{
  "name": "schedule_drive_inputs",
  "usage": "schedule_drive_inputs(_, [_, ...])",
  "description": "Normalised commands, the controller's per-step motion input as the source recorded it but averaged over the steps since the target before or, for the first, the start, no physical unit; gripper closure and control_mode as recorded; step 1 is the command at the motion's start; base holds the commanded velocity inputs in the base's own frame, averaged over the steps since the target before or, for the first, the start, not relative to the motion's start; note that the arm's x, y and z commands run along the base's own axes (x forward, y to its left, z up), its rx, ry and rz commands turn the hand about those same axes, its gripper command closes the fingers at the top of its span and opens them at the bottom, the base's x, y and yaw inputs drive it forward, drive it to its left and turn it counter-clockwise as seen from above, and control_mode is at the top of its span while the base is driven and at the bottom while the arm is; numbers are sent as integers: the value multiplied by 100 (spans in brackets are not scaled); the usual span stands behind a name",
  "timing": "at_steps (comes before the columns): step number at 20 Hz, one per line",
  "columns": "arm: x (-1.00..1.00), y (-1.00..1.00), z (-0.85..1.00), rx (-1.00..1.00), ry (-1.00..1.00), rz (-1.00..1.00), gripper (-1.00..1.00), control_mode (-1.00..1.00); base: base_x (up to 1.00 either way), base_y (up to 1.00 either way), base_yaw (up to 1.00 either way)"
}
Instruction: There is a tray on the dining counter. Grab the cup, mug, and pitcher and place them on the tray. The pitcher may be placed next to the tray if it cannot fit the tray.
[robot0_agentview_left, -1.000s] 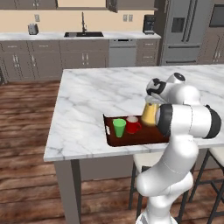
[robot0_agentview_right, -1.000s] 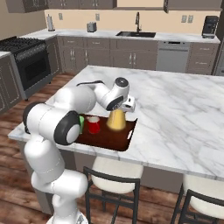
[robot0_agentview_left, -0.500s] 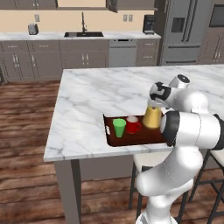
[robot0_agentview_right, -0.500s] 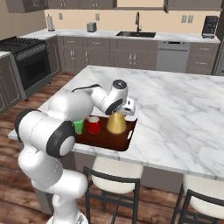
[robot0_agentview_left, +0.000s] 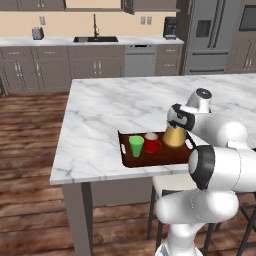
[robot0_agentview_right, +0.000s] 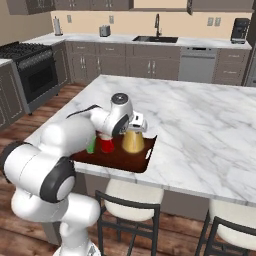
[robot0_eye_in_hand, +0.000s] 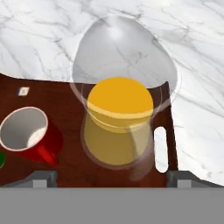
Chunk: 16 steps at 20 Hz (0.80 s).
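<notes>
Hand view looks down into the amber pitcher (robot0_eye_in_hand: 120, 118) standing on the dark tray (robot0_eye_in_hand: 48, 103) beside the red mug (robot0_eye_in_hand: 30, 133), the green cup (robot0_eye_in_hand: 1, 160) cut off at the edge — no writing readable — while the gripper (robot0_eye_in_hand: 111, 178) spreads wide, holding nothing, above the dining counter (robot0_agentview_left: 107, 120).

In the right base view the tray (robot0_agentview_right: 131, 159) lay at the near edge of the desk (robot0_agentview_right: 200, 125). On it the pitcher (robot0_agentview_right: 133, 141) stood upright toward its 3 o'clock end, the mug (robot0_agentview_right: 105, 145) just beside it at 9 o'clock, and a sliver of the cup (robot0_agentview_right: 91, 147) showed further at 9 o'clock behind the arm. The pincer (robot0_agentview_right: 136, 125) hung just over the pitcher's top, its jaws spread wide. Two stools (robot0_agentview_right: 131, 210) stood at 6 o'clock below the desk.
</notes>
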Motion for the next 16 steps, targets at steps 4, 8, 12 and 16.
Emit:
schedule_drive_inputs(4, [-42, 6, 54, -4, -5, 1, -100, -100, 0, 0, 0])
schedule_drive_inputs(8, [-54, 0, 65, -2, -4, 0, -100, -100, 0, 0, 0])
schedule_drive_inputs(12, [-43, 0, 72, 0, -1, 0, -100, -100, 0, 0, 0])
schedule_drive_inputs(16, [-49, 0, 65, 0, 0, 0, -100, -100, 0, 0, 0])
